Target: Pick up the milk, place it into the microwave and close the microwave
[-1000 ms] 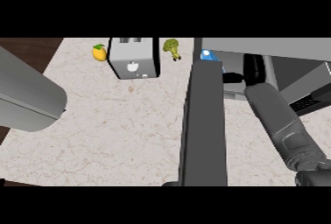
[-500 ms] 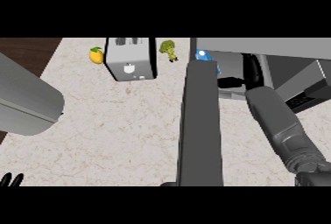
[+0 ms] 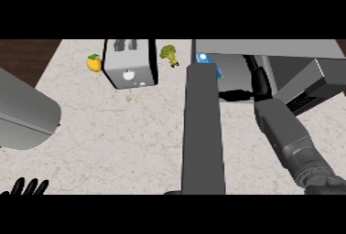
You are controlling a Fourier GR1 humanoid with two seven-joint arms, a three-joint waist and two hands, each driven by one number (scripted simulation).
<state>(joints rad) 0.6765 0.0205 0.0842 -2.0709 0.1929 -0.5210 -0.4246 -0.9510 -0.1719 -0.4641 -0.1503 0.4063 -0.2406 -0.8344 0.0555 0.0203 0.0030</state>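
Pale marbled counter (image 3: 121, 137) fills most of the frame. Microwave (image 3: 270, 48) sits at upper right with its door (image 3: 202, 137) swung wide open. The door is seen edge-on as a long grey bar running from upper centre down to the lower edge. Milk (image 3: 205, 58) is at upper centre, a small blue-and-white bit showing just right of the door's top end, at the left side of the microwave's opening. Most of it is hidden behind the door, so whether it stands fully inside the cavity cannot be told. Right forearm (image 3: 287, 132) comes up from the lower right corner and slants toward the opening. Right hand (image 3: 236, 96) is a dark shape at the mouth of the microwave, below the milk and apart from it. Whether that hand is spread or closed cannot be made out, and nothing shows in its hold. Left hand (image 3: 27, 187) is at the lower left corner, only the fingertips showing, straight and pointing up, holding nothing, rising into view. Large grey shape (image 3: 24, 114) at the left edge, identity unclear. Toaster (image 3: 130, 64) stands at upper left of centre. Yellow fruit (image 3: 94, 63) is just beside its left side, and a green vegetable (image 3: 169, 54) lies between the toaster and the door's top.
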